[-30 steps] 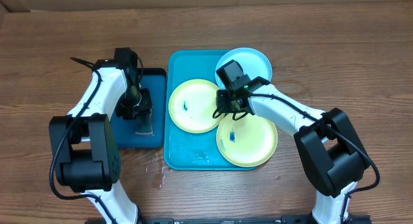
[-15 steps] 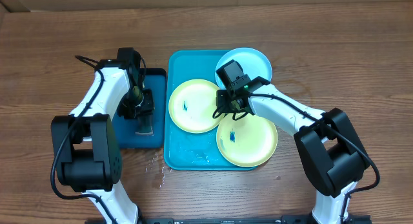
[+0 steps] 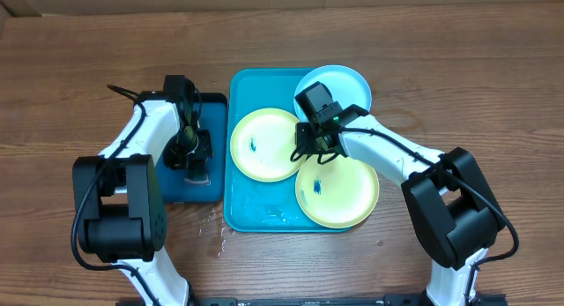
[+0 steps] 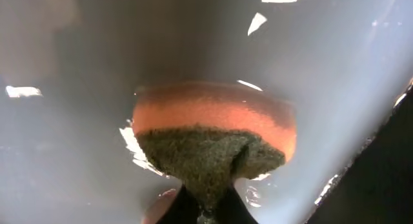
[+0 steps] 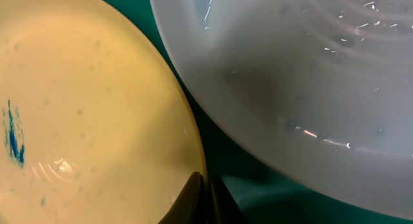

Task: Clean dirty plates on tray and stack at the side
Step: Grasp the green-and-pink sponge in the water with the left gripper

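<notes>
The turquoise tray holds three plates. One yellow-green plate lies at the left with a blue smear, another yellow-green plate at the lower right with a smear, and a light blue plate at the top. My right gripper is shut on the right rim of the left yellow-green plate. Its fingertips pinch that edge, with the pale blue plate close beside. My left gripper is shut on an orange and green sponge, pressed onto a wet pale surface.
A smaller dark blue tray lies just left of the turquoise tray, under my left gripper. Water drops dot the wooden table in front of both trays.
My left arm has lowered slightly over the dark blue tray, still holding the sponge. The right arm and the plates have not moved.
</notes>
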